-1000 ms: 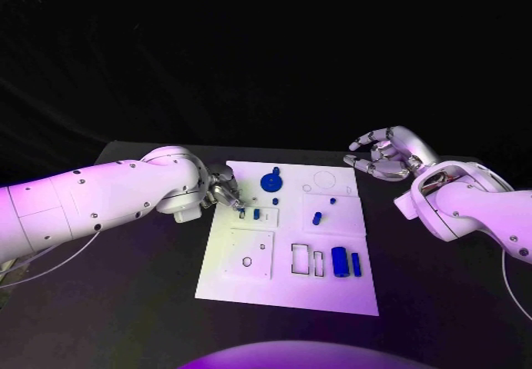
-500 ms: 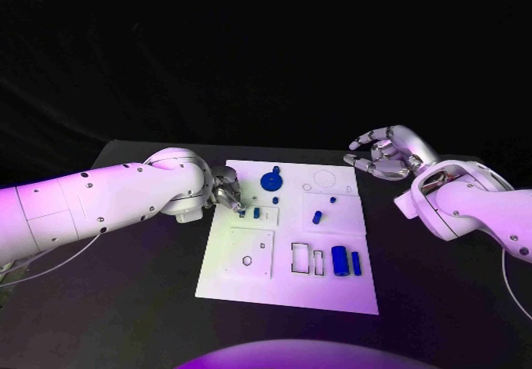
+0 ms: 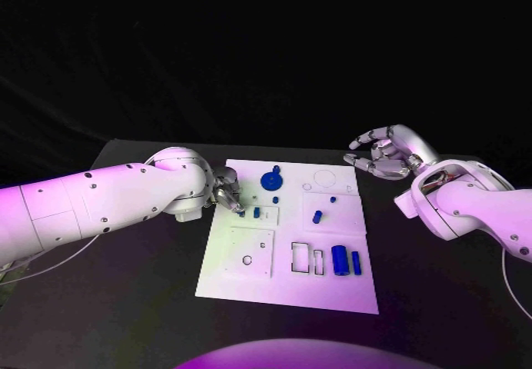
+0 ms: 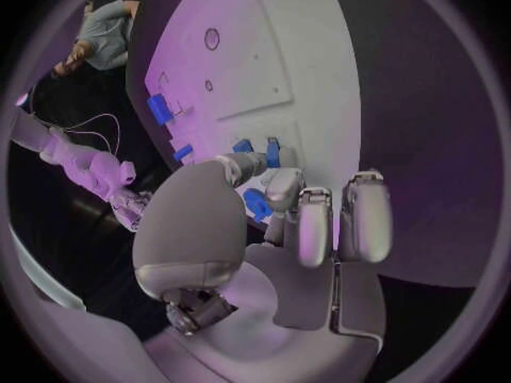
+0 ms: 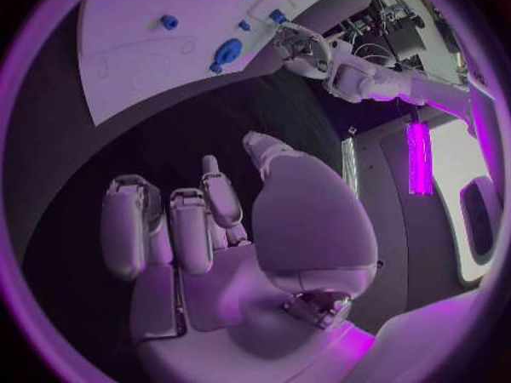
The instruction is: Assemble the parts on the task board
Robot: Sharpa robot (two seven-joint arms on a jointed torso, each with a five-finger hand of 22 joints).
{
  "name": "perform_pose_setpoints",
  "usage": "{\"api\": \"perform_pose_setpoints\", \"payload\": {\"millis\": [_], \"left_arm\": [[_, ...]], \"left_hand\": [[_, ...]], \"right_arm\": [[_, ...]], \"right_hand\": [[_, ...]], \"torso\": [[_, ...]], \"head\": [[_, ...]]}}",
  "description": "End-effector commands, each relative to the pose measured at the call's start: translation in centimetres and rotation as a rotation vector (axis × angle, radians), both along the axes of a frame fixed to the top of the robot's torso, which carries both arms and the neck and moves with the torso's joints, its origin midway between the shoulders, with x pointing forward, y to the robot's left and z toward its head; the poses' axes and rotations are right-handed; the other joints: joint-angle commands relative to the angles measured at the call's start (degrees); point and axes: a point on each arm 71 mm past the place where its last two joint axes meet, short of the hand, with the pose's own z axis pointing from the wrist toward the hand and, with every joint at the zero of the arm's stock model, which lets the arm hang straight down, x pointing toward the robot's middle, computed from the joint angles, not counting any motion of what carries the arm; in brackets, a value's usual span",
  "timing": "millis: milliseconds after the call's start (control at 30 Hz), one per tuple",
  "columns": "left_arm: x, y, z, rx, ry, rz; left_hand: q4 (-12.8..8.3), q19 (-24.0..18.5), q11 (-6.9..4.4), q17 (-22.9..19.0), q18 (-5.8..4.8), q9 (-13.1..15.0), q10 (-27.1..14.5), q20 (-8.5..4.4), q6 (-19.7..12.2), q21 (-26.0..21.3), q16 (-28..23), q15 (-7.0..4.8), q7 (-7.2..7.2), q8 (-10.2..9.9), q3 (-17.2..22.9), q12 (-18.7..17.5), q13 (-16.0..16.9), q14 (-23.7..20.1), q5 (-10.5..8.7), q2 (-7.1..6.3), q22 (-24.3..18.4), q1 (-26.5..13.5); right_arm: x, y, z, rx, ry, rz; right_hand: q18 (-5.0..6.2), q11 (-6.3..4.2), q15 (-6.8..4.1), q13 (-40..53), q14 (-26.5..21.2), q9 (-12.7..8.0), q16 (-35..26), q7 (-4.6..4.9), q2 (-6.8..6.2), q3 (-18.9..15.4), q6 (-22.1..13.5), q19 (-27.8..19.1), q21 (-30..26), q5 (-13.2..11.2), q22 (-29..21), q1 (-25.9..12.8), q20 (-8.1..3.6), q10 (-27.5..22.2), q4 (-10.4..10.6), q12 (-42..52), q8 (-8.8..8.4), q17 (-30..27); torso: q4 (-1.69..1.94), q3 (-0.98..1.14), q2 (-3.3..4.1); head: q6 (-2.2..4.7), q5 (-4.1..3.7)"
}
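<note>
Two white arms reach over the black tabletop (image 3: 133,292), where the white task board (image 3: 283,284) lies in the middle. The left hand (image 3: 227,192) sits at the board's left edge, fingers curled down over the board; the left wrist view shows its fingertips (image 4: 279,187) close around small blue parts (image 4: 255,202), but whether it grips one I cannot tell. Just beside it lie two small blue pegs (image 3: 257,212), with a round blue disc (image 3: 270,182) farther up the board. Two blue blocks (image 3: 346,261) stand near the board's lower right. The right hand (image 3: 383,154) hovers off the board's far right corner, fingers apart and loosely curved, holding nothing.
</note>
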Motion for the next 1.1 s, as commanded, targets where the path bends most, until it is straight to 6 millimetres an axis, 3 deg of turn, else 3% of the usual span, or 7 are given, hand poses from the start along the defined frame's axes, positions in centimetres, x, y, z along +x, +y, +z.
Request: {"api": "perform_pose_setpoints", "payload": {"millis": [33, 933, 1100], "left_arm": [[-0.12, -0.17, -0.2, 0.024, 0.014, -0.022], [-0.17, -0.51, -0.56, 0.029, 0.024, -0.028], [-0.09, -0.65, -0.72, 0.026, 0.031, -0.026]], "left_hand": [[-8.5, 0.5, -0.07, 13.2, -0.27, 0.1, 0.3, -0.02, 0.6, 0.3, 0.4, -0.32, -0.95, 0.3, 8.8, 0.0, -0.1, 5.6, 0.16, 0.57, 0.8, 0.1], [-8.5, 0.4, -0.1, 13.2, -0.25, 0.2, 0.4, -0.06, 0.7, 0.2, 0.4, -0.35, -1.0, 0.5, 9.1, 0.0, 0.0, 5.6, 0.03, 0.53, 0.7, -0.5], [-6.6, 0.4, -0.4, 13.4, -0.27, 0.5, 0.8, -0.21, 1.0, 0.2, 0.5, -0.54, -1.5, 1.3, 7.3, 0.3, 0.1, 5.6, -0.56, 0.1, 0.8, -4.1]], "right_arm": [[-0.07, 0.15, 0.0, -0.004, -0.002, 0.015], [-0.11, 0.14, 0.02, -0.003, -0.003, 0.015], [-0.13, 0.14, 0.02, -0.003, -0.003, 0.015]], "right_hand": [[0.52, -0.42, -0.43, 0.0, 3.3, 0.1, -0.4, 0.0, 0.27, 0.1, -0.3, -0.2, -0.2, 0.2, 6.3, 0.4, -0.32, 0.0, 0.3, -0.2, 0.21, 3.2], [0.52, -0.42, -0.43, 0.0, 3.3, 0.1, -0.4, 0.0, 0.27, 0.1, -0.3, -0.2, -0.2, 0.2, 6.3, 0.4, -0.32, 0.0, 0.3, -0.2, 0.21, 3.2], [0.52, -0.43, -0.43, 0.0, 3.3, 0.1, -0.4, -0.01, 0.33, 0.0, -0.3, -0.2, -0.2, 0.3, 6.3, 0.4, -0.32, 0.0, 0.4, -0.2, 0.27, 3.2]], "torso": [[-0.03, -0.02, 0.06], [-0.02, 0.0, 0.06], [-0.05, 0.01, 0.04]], "head": [[-0.04, 0.01], [-0.17, 0.01], [-0.26, 0.01]]}}
